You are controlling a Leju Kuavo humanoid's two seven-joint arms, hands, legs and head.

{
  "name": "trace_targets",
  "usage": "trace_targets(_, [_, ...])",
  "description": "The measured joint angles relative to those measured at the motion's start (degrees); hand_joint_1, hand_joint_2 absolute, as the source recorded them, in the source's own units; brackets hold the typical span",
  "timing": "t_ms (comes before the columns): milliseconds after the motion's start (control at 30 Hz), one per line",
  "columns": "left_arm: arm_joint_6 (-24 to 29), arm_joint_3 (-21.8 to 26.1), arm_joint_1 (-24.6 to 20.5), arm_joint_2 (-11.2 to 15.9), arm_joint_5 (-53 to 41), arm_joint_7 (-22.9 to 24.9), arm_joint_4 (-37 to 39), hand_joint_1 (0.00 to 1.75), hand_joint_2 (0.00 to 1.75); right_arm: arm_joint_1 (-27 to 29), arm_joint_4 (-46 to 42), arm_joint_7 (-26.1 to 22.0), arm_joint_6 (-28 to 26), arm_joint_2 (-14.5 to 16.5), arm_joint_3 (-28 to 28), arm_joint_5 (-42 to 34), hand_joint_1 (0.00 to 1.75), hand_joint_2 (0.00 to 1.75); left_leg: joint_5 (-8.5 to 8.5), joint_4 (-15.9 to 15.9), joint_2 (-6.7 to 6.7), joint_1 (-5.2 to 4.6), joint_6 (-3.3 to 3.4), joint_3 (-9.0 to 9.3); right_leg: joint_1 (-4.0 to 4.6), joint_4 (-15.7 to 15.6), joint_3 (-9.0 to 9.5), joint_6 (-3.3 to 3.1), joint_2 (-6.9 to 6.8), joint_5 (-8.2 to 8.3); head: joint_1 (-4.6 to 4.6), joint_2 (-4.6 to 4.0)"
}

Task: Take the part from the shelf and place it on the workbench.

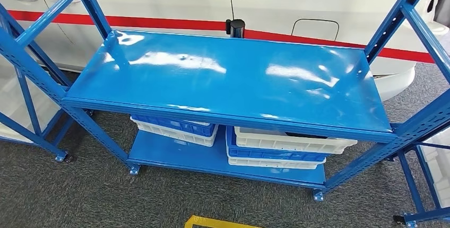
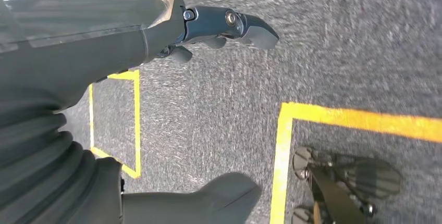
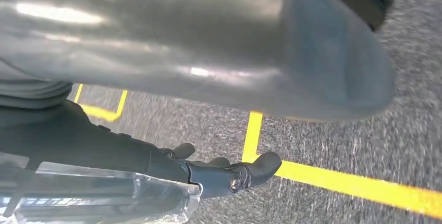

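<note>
The blue shelf rack [image 1: 228,79] stands in front of me, and its glossy top board is bare. On the lower board sit a blue and white bin stack [image 1: 175,128] and a second stack [image 1: 281,148]; something dark [image 1: 303,134] shows at the rim of its top white bin, too hidden to name. My left hand [image 2: 104,52] hangs over the grey carpet, fingers [image 2: 229,23] straight, thumb [image 2: 224,195] apart, nothing between them. My right hand [image 3: 156,166] hangs the same way, with fingers [image 3: 245,174] and thumb [image 3: 312,67] spread. Clear film lies over both hands' backs.
A white car with a red stripe [image 1: 159,0] is parked right behind the rack, with a black post [image 1: 235,27] between them. More blue racks flank it at left [image 1: 32,79] and right [image 1: 424,132]. Yellow floor tape [image 1: 212,221] marks the carpet at my feet.
</note>
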Motion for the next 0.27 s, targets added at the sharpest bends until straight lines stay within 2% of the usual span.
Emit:
trace_targets(67, [-1.1, -2.8, 0.6, 0.6, 2.0, -0.5, -0.7, 0.0, 1.75, 0.7, -0.7, -0.5, 0.5, -0.3, -1.8, -1.2, 0.0, 0.0, -0.01, 0.0, 0.0, -0.03, 0.02, 0.0, 0.0, 0.0, -0.02, 0.0, 0.0, 0.0, -0.01, 0.0])
trace_targets(200, [-3.3, -7.9, 1.9, 1.7, 5.8, -1.4, -2.0, 0.0, 1.75, 2.0, -1.9, -1.4, 1.4, -0.8, -5.1, -3.5, 0.0, 0.0, -0.03, 0.0, 0.02, -0.03, 0.04, 0.01, 0.0, 0.0, -0.08, 0.0, 0.0, -0.01, 0.0, 0.0])
trace_targets(233, [-3.9, -9.2, 2.2, 2.0, 6.8, -1.7, -2.3, 0.0, 1.31, 2.3, -2.2, -1.7, 1.7, -0.9, -5.9, -4.0, 0.0, 0.0, -0.04, 0.0, 0.03, -0.03, 0.05, 0.01, 0.0, 0.0, -0.1, 0.0, 0.0, -0.01, -0.01, 0.0])
trace_targets(267, [-4.2, -9.8, 2.3, 2.1, 7.3, -1.8, -2.4, 0.0, 1.16, 2.4, -2.4, -1.8, 1.8, -1.0, -6.3, -4.3, 0.0, 0.0, -0.04, 0.0, 0.03, -0.03, 0.05, 0.01, 0.0, 0.0, -0.11, 0.0, 0.0, -0.01, 0.0, 0.0])
